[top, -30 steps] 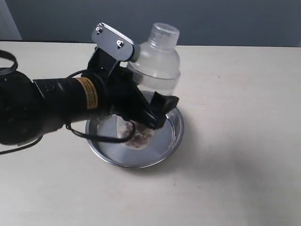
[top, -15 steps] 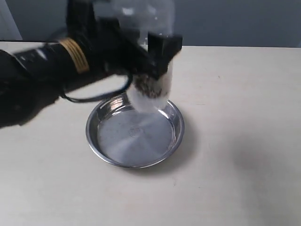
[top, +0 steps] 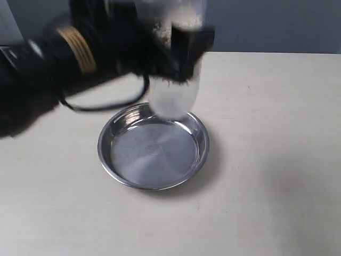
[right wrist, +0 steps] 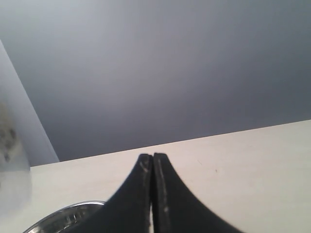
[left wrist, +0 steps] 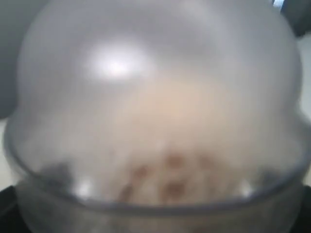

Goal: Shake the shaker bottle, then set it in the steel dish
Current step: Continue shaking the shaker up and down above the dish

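A clear frosted plastic shaker bottle (top: 171,93) hangs above a round, shallow, shiny steel dish (top: 114,168) at the centre of the exterior view, gripped around its body by the black fingers (top: 193,47) of the left arm (top: 48,69). Motion blur smears arm and bottle alike. The bottle's upper end is cut off by the top edge of the frame, and which end is the cap cannot be made out. Brown granules (top: 163,29) show as a dark patch high inside it.

The bottle's pale lower end overlaps the dish's upper rim in the picture. The dish's flat bottom, with a small stamped mark at its centre, lies uncovered.

In the left wrist view the domed plastic fills nearly the whole frame out of focus, with brown specks at lower centre. The black fingertips holding it show at the lower corners.

The right arm's black fingers (right wrist: 144,194) are pressed tightly together with nothing between them, at the bottom of the right wrist view. They are not visible in the exterior view. A sliver of the dish's rim shows at lower left there, and a pale blur with dark specks at the left edge is the shaker bottle.

The pale cream surface (top: 266,170) spreads open to the right of the dish and below it. Its far edge meets a grey-blue wall (top: 277,24) across the top of the frame.
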Available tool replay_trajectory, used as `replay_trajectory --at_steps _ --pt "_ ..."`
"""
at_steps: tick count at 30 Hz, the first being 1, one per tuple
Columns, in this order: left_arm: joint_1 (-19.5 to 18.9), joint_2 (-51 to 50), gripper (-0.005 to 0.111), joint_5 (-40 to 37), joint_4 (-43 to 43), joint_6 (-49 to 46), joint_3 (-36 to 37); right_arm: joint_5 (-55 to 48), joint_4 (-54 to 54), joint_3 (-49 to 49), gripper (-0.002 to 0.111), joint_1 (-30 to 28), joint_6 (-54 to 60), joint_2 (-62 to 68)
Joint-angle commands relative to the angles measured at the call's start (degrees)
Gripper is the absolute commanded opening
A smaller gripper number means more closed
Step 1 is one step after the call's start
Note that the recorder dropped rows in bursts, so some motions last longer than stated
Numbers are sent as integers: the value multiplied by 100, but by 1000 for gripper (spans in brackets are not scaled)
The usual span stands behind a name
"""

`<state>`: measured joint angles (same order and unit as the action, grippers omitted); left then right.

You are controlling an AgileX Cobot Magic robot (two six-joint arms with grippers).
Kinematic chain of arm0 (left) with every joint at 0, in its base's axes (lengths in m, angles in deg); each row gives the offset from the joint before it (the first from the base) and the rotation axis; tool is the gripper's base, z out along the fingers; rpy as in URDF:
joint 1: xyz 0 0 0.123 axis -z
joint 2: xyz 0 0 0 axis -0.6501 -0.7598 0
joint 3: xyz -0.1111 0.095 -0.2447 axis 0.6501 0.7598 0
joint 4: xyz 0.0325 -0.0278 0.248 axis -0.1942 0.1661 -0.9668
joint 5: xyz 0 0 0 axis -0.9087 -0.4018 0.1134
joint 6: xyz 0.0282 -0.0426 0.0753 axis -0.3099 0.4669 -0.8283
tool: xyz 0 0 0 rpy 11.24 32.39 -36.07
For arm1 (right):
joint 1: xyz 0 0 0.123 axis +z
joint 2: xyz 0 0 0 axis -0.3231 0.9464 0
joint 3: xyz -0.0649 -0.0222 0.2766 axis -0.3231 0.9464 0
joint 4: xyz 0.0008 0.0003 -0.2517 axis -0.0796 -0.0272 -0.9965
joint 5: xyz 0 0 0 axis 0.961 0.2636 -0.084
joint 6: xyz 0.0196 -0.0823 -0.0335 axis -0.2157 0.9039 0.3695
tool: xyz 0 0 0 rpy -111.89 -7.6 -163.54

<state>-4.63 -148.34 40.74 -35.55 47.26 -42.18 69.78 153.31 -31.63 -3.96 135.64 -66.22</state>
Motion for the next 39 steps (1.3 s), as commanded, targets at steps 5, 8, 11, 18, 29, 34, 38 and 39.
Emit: replay_trajectory --at_steps 5,8,11,18,29,34,38,39 --pt "-8 -174 0 -431 -55 -73 392 25 -7 9 -1 -17 20 -10" --pt "71 58 0 479 79 -128 364 12 -7 9 -1 -17 20 -10" --pt "74 774 0 343 -312 -439 -261 38 -7 9 -1 -17 20 -10" --pt "-21 -223 0 671 646 -502 654 14 -7 9 -1 -17 20 -10" --pt "-79 4 0 596 631 -529 671 -15 -7 9 -1 -17 20 -10" --pt "-51 869 0 11 251 -723 241 10 -7 9 -1 -17 20 -10" --pt "-274 -231 0 328 1030 -488 1149 26 -7 9 -1 -17 20 -10" --pt "-210 -164 0 557 920 -290 1129 12 -7 9 -1 -17 20 -10"
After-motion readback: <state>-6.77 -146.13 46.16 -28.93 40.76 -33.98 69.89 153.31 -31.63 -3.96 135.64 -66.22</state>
